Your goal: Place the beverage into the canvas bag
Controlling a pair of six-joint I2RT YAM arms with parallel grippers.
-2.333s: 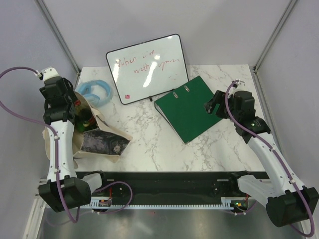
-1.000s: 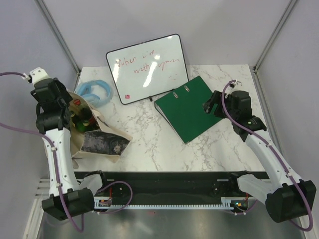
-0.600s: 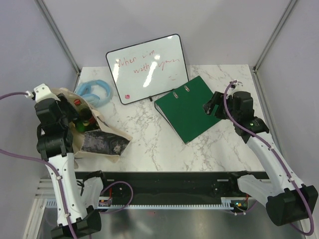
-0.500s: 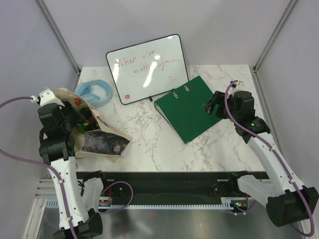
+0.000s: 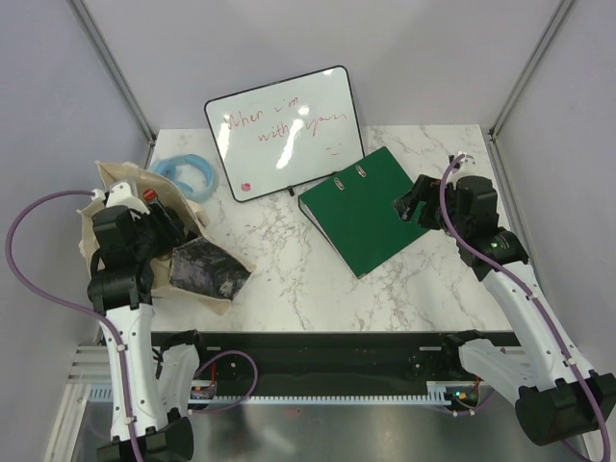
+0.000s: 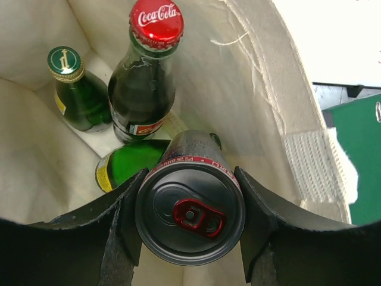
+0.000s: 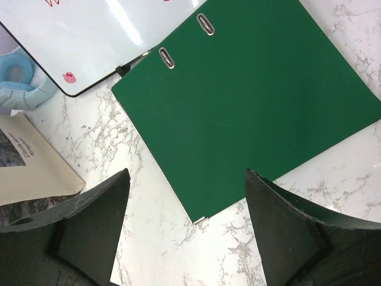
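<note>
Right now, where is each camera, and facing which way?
Top external: above and behind, facing down at the table; left arm, right arm show.
Left wrist: faces down into the canvas bag; left gripper holds a can.
Right wrist: faces down at the green binder; right gripper open.
Top and right wrist share that binder.

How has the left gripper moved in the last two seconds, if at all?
Yes. The left gripper, gripping the soda can, has shifted toward the near side, farther from the whiteboard.

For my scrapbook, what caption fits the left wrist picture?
Left gripper holds a can over a Coca-Cola bottle and two green bottles in the canvas bag.
</note>
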